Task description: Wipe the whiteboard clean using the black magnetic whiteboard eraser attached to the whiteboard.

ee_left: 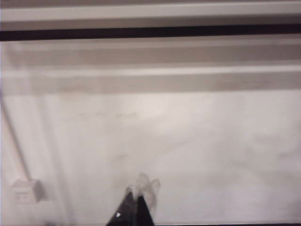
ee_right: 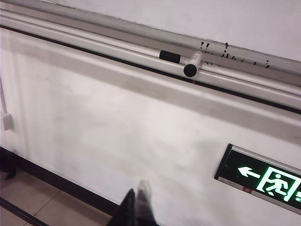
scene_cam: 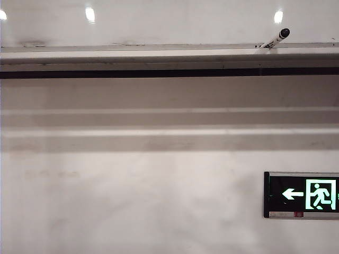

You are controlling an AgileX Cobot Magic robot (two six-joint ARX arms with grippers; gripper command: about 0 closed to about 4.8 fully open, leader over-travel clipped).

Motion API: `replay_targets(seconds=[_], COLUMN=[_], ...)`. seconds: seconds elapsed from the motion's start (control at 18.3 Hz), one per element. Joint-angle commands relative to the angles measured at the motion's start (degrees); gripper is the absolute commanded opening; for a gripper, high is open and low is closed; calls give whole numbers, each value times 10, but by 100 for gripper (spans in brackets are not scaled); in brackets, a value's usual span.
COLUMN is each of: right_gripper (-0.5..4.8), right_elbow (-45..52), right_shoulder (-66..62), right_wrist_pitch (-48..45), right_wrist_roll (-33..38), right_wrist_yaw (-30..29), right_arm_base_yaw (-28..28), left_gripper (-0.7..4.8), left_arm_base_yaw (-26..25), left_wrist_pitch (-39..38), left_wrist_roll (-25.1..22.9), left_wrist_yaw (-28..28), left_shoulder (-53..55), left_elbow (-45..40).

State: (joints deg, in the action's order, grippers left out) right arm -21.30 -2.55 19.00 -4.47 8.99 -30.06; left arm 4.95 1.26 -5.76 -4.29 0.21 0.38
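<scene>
While both grippers (ee_left: 136,200) (ee_right: 136,200) close, glossy whiteboard (scene_cam: 169,21).

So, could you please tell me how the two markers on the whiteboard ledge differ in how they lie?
In the right wrist view, the black-capped marker lies across the silver ledge with its cap past the front edge, while the other marker lies along the ledge. The first shows a round black cap end-on; the second shows a black length side-on. Both rest on the ledge below the whiteboard.
</scene>
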Motion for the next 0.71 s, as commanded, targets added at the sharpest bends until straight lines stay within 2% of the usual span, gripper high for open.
replay_targets(seconds=[0.05,0.71], right_gripper=[-4,-4], right_elbow=[-1,-1], right_shoulder=[1,1], right_wrist_pitch=[-8,-8], right_wrist_roll=[2,2], right_wrist_yaw=[1,1], right_arm_base_yaw=[-1,-1], left_gripper=[-6,-5], left_arm_base_yaw=[10,10], left_wrist_pitch=[4,5], left_wrist_roll=[1,2], left_wrist_yaw=[-10,-10], left_shoulder=[0,0], left_elbow=[0,0])
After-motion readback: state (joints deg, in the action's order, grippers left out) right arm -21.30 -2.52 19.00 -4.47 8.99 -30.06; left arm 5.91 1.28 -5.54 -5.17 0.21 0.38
